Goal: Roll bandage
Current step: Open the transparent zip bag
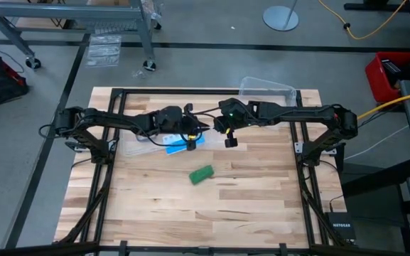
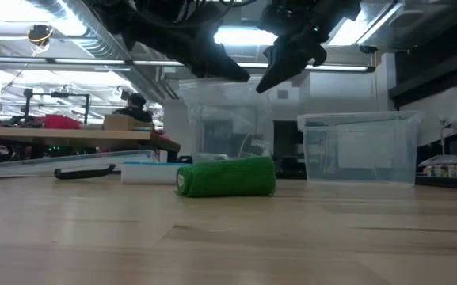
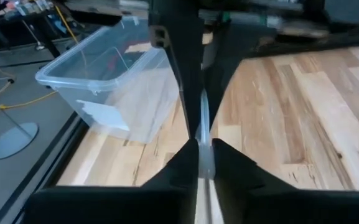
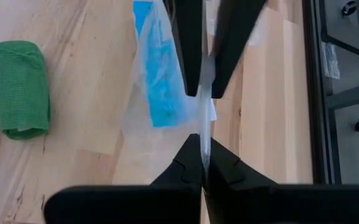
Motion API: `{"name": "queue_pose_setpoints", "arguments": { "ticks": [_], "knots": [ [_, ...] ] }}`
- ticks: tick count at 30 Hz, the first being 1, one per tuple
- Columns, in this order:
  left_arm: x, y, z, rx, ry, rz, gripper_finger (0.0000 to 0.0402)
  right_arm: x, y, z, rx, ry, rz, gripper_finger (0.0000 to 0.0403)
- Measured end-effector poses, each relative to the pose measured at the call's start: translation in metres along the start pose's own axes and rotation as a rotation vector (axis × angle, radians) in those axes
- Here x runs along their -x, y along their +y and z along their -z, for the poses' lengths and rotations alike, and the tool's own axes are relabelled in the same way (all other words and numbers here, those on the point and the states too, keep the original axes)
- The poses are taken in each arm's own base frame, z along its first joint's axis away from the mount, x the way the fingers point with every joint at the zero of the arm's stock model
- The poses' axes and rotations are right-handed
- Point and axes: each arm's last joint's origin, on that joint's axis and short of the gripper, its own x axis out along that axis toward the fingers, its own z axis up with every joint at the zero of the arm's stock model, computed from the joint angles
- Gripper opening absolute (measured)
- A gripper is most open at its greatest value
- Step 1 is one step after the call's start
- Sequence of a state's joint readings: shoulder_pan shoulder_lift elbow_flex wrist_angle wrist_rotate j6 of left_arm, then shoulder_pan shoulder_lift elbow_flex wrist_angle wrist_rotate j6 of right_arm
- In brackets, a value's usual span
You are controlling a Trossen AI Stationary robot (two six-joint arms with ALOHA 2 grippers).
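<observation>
The bandage (image 1: pixel 201 174) already lies as a tight green roll on the bare wood, just below the middle of the high view, with nothing touching it. Both arms meet above it, near the top centre. The left gripper (image 1: pixel 190 144) and right gripper (image 1: pixel 230 141) each pinch an edge of a bag (image 4: pixel 160 74), clear plastic with a blue organizer on the table below it; both pairs of jaws are narrow, clamped on that thin film. A box (image 1: pixel 267 89) sits at the table's upper right. I would judge the rolling done; whether the roll should still go somewhere, I cannot tell.
</observation>
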State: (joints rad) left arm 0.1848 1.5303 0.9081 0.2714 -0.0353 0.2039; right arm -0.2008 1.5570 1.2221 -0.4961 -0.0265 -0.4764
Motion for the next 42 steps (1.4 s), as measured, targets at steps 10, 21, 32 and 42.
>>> {"name": "queue_pose_setpoints", "arguments": {
  "ticks": [10,21,32,42],
  "knots": [
    [0.000,-0.001,0.003,-0.003,0.030,0.005,0.0012,0.000,0.000,0.001,-0.002,0.007,-0.002,0.0000],
    [0.001,0.000,0.005,0.003,0.063,-0.003,0.0011,0.000,0.000,0.005,0.000,0.062,0.019,0.0000],
    [0.005,-0.001,0.013,0.015,0.169,-0.004,0.0015,0.001,0.001,0.008,0.006,0.105,0.024,0.0000],
    [0.027,0.005,0.009,0.041,0.236,-0.023,0.0021,0.005,0.002,0.010,0.018,0.120,0.022,0.0000]
  ]
}}
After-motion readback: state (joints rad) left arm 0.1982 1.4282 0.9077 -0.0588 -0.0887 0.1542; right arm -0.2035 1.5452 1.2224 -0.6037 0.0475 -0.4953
